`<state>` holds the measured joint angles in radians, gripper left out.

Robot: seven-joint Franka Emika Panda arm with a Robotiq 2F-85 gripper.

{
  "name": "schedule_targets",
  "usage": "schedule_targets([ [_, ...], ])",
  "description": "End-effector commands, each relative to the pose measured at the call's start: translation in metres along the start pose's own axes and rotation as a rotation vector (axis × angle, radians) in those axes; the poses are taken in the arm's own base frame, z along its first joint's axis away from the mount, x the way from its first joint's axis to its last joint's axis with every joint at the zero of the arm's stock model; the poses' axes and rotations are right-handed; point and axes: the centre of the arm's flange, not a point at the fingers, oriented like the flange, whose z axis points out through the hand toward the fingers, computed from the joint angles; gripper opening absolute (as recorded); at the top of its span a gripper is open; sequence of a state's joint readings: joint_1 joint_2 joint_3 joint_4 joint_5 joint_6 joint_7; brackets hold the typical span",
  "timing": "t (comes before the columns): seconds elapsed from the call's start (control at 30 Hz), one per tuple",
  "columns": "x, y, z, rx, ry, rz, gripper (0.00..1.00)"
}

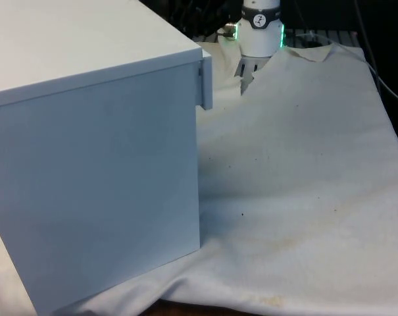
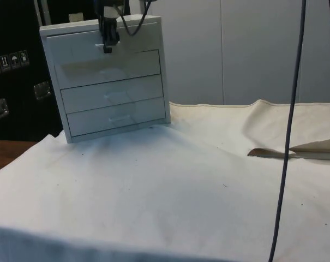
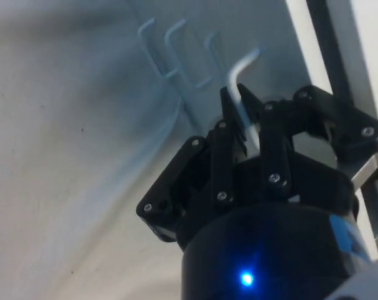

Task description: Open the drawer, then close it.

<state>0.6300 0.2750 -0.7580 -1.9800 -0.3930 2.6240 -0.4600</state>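
The top drawer (image 2: 102, 43) of the white chest (image 2: 110, 82) at the side view's ten o'clock sits slightly pulled out. The jaws (image 3: 242, 115), reaching down its front, are clamped on its handle (image 3: 242, 81). White cloth (image 2: 170, 185) covers the table.

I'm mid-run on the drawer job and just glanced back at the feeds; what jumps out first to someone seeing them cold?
The white chest of drawers stands at the far corner of the white cloth in the side view, and in the front view it turns its blank side to the camera. The black gripper is at the top drawer, its fingers closed around that drawer's thin handle. In the front view that drawer's front juts slightly past the cabinet's edge.
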Motion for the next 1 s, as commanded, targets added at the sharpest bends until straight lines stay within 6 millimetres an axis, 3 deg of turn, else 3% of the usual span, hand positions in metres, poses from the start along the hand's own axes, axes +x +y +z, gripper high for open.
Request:
schedule_targets([
  [0.0, 0.004, -0.008, -0.008, -0.002, 0.004, -0.004, 0.00],
  [0.13, 0.002, -0.009, -0.008, 0.010, -0.003, 0.000, 0.00],
  [0.37, 0.007, -0.032, -0.026, 0.006, 0.001, 0.004, 0.00],
  [0.73, 0.015, -0.059, -0.033, -0.019, 0.011, 0.026, 0.00],
  [0.77, 0.011, -0.054, -0.028, -0.015, -0.003, 0.030, 0.00],
  [0.97, 0.015, -0.072, -0.038, -0.036, 0.013, 0.038, 0.00],
])
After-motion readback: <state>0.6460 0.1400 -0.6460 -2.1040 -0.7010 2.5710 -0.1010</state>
